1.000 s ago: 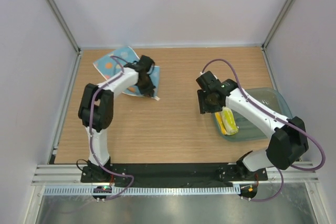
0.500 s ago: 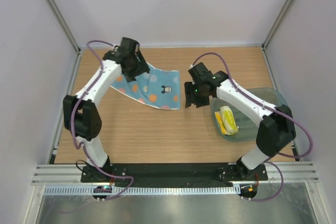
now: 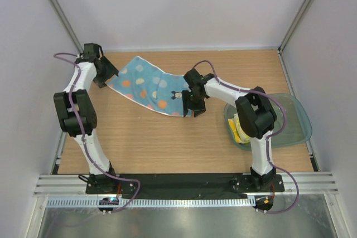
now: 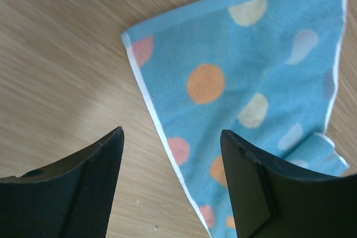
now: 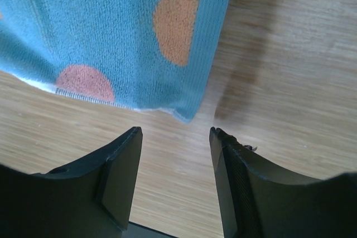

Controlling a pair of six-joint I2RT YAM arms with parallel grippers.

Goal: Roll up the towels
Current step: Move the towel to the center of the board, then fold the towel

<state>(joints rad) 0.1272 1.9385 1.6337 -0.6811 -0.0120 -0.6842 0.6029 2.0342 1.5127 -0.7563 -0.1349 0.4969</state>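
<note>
Top external view: the light blue towel [image 3: 146, 83] lies spread flat on the tabletop [image 3: 167, 137], left of the clear plastic tub [image 3: 300, 121] and apart from it. Its long axis runs slantwise, from the spotted end farthest from the tub to the mouse-face end nearest it. The left pincer [image 3: 106, 73] sits at the end away from the tub and the right pincer [image 3: 189, 104] at the tub-side end, so each arm has one short edge within reach. The yellow towel [image 3: 241, 128] lies bundled inside the tub, and looks already rolled.

Left wrist view: a towel corner [image 4: 251, 82] points away from the tub. The white-hemmed edge runs back between the fingers of the left pincer [image 4: 170, 143]. Both jaws stand apart and hold nothing, with the cloth lying flat on the wood beneath them.

Right wrist view: the tub-side corner of the towel [image 5: 111, 26] lies just beyond the gap of the right pincer [image 5: 175, 132], and the cloth stretches away from the tub. These jaws are also released and empty. I judge that a roll must travel along the long axis, starting from one short edge. The right pincer is lined up closest to a corner.
</note>
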